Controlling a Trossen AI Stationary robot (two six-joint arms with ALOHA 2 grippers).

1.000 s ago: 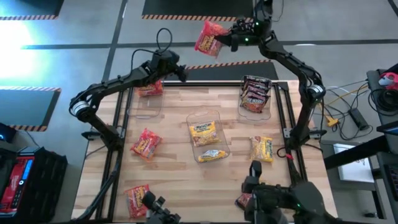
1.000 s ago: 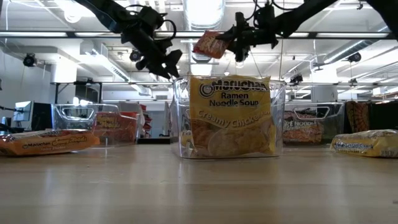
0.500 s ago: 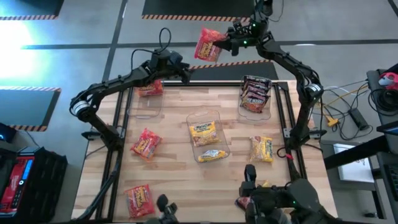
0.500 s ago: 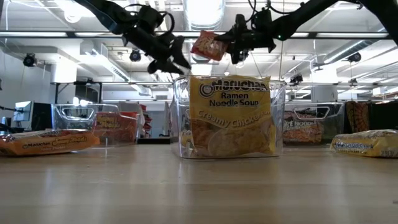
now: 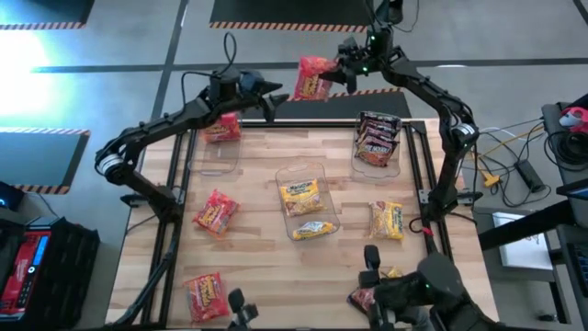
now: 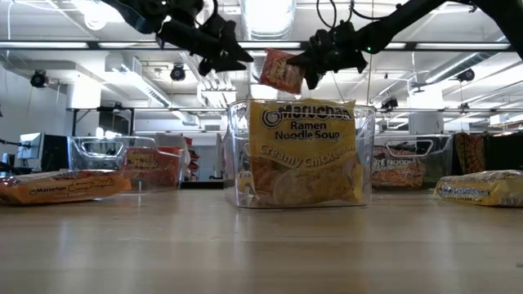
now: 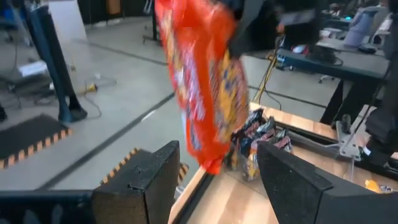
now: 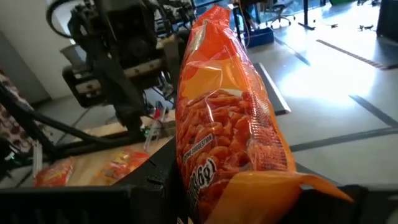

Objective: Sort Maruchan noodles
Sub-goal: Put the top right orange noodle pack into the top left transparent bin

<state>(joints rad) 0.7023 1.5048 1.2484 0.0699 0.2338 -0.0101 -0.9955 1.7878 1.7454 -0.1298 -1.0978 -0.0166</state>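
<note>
A red Maruchan noodle packet [image 5: 311, 79] hangs high over the table's far edge, with my right gripper [image 5: 342, 70] shut on it. My left gripper [image 5: 272, 93] stands open just left of the packet, pointing at it and a little apart from it. In the left wrist view the packet [image 7: 202, 81] shows ahead of the open fingers. Three clear bins stand on the table: the left bin [image 5: 219, 152] holds a red packet, the middle bin [image 5: 308, 175] yellow ones, the right bin [image 5: 397, 152] dark ones. My right gripper pinches the red packet between its two fingers at the end nearest the gripper [image 8: 249, 186]. The fingers come in about level from the table's right side. The packet stands on edge, sticks out toward my left gripper and is lifted clear of everything.
Loose packets lie on the wood: a red one [image 5: 214, 213] at the left, another red one [image 5: 204, 296] at the near left, a yellow one [image 5: 388, 221] at the right and a red one [image 5: 361, 297] near the front edge.
My left gripper has risen and tipped up from pointing downward to nearly level, now aimed at the red packet. My right gripper has sunk a little and rolled, bringing the packet lower, turned more edge-on and closer to my left gripper.
</note>
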